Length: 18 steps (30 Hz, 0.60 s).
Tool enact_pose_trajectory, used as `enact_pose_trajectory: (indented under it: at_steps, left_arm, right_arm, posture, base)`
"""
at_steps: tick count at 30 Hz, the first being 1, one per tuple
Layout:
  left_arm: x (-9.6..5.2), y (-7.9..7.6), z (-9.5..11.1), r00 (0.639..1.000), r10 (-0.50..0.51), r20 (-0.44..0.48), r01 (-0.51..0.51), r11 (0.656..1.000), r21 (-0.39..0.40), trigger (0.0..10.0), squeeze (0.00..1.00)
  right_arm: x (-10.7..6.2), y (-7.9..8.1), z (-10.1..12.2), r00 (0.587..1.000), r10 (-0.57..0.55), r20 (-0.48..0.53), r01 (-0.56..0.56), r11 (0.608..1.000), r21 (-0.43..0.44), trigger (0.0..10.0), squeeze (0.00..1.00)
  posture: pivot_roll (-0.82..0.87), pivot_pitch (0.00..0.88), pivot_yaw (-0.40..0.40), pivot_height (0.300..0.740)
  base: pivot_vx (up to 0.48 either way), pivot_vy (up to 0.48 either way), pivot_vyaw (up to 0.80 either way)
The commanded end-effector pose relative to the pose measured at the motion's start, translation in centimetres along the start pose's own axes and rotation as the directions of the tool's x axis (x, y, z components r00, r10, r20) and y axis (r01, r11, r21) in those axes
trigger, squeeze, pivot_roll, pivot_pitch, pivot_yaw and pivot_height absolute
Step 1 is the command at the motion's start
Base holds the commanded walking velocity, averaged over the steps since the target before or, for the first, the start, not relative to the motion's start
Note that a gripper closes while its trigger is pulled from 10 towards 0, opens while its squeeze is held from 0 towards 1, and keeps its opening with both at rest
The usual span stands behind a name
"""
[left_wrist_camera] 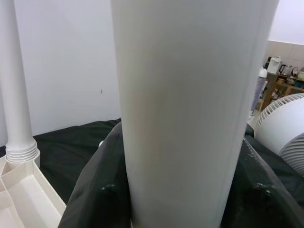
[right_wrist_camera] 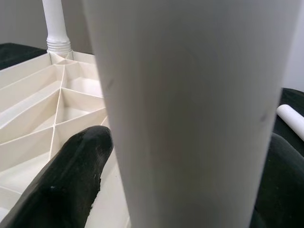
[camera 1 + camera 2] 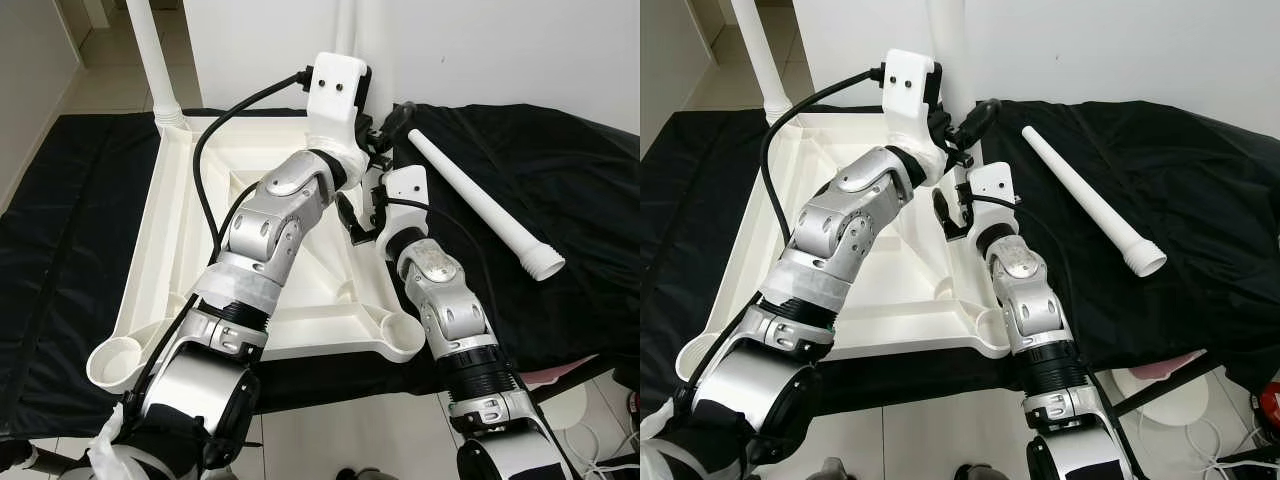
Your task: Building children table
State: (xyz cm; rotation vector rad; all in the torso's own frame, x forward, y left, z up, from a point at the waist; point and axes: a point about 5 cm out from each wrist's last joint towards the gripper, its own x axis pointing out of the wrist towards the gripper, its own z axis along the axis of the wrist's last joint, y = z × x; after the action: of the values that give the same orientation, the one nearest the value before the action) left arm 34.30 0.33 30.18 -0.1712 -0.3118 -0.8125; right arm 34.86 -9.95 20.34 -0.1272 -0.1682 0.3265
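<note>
Two grippers are clamping one upright table leg (image 3: 345, 25) at the far right corner of the upturned white tabletop (image 3: 180, 230), lying on a black cloth (image 3: 60, 230). Left gripper (image 3: 375, 135) is gripping high, right gripper (image 3: 362, 215) lower. A loose leg (image 3: 485, 205) is lying right of the tabletop.

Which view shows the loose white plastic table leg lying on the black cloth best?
The left eye view: the loose white plastic table leg shows whole, lying flat on the black cloth. The right eye view shows it too; the right wrist view catches one end.
</note>
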Motion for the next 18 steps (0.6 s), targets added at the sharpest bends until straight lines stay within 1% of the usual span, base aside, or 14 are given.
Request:
enact_pose_trajectory:
  at_steps: [1, 5, 6, 7, 11, 12, 13, 14, 18]
  left_arm:
    - [0.04, -0.52, 0.25, 1.000, -0.010, 0.011, 0.010, 1.000, 0.014, 10.0, 0.00]
    - [0.04, -0.68, 0.24, 1.000, -0.010, 0.011, 0.010, 1.000, 0.013, 10.0, 0.00]
    - [0.04, -0.75, 0.24, 1.000, -0.012, 0.011, 0.012, 1.000, 0.012, 10.0, 0.00]
    - [0.06, -0.82, 0.24, 1.000, -0.013, 0.011, 0.013, 1.000, 0.011, 10.0, 0.00]
    - [0.07, -0.88, 0.23, 1.000, -0.015, 0.011, 0.015, 1.000, 0.010, 10.0, 0.00]
    - [0.09, -0.98, 0.19, 1.000, -0.016, 0.010, 0.016, 1.000, 0.009, 10.0, 0.00]
    - [0.09, -0.98, 0.19, 1.000, -0.016, 0.010, 0.016, 1.000, 0.009, 10.0, 0.00]
    - [0.11, -1.10, 0.15, 1.000, -0.020, 0.009, 0.020, 1.000, 0.007, 10.0, 0.00]
    - [0.10, -1.44, 0.05, 1.000, -0.028, 0.006, 0.028, 1.000, 0.005, 10.0, 0.00]
  right_arm:
    - [0.18, 0.12, 0.04, 1.000, 0.013, -0.016, -0.013, 1.000, -0.005, 10.0, 0.00]
    - [0.19, 0.21, 0.24, 1.000, 0.027, -0.017, -0.027, 0.999, -0.021, 10.0, 0.00]
    - [0.19, 0.28, 0.30, 0.999, 0.035, -0.018, -0.035, 0.999, -0.025, 9.1, 0.00]
    - [0.19, 0.32, 0.34, 0.999, 0.041, -0.019, -0.042, 0.998, -0.041, 7.0, 0.00]
    - [0.19, 0.35, 0.37, 0.999, 0.045, -0.020, -0.046, 0.997, -0.055, 7.0, 0.00]
    - [0.19, 0.40, 0.33, 0.998, 0.052, -0.025, -0.054, 0.997, -0.058, 4.2, 0.00]
    - [0.19, 0.40, 0.33, 0.998, 0.052, -0.025, -0.054, 0.997, -0.058, 4.2, 0.00]
    - [0.16, 0.42, 0.26, 0.998, 0.061, -0.032, -0.063, 0.996, -0.071, 0.0, 0.00]
    - [0.03, 0.78, -0.20, 0.995, 0.088, -0.056, -0.094, 0.989, -0.116, 0.0, 0.00]
  posture:
    - [0.01, 0.055, -0.033, 0.740]
    - [0.01, 0.057, -0.033, 0.740]
    - [0.01, 0.057, -0.033, 0.740]
    - [0.01, 0.056, -0.032, 0.740]
    - [0.01, 0.056, -0.032, 0.740]
    - [0.01, 0.056, -0.032, 0.740]
    - [0.01, 0.056, -0.032, 0.740]
    - [0.01, 0.056, -0.032, 0.740]
    - [0.01, 0.051, -0.031, 0.740]
  base:
    - [0.000, 0.000, 0.00]
    - [0.000, 0.000, 0.00]
    - [0.000, 0.000, 0.00]
    - [0.000, 0.000, 0.00]
    - [0.000, 0.000, 0.00]
    - [0.000, 0.000, 0.00]
    - [0.000, 0.000, 0.00]
    - [0.000, 0.000, 0.00]
    - [0.000, 0.000, 0.00]
